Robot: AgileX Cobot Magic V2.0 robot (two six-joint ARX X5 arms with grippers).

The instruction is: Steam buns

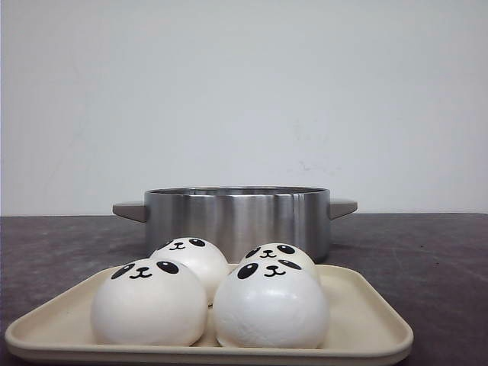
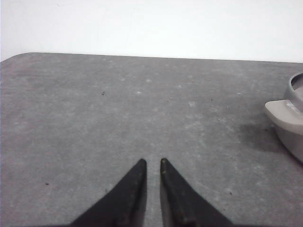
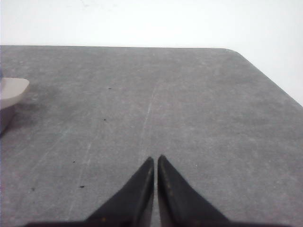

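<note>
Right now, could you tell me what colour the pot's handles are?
The pot handles are grey-beige, clearest in the front view.

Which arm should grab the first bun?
Neither clearly. The left gripper and right gripper, jaws nearly shut, hover over bare table beside the pot. Left for the front-left bun, probably.

Plain white wall (image 1: 244,91) behind grey table (image 1: 427,244)
</note>
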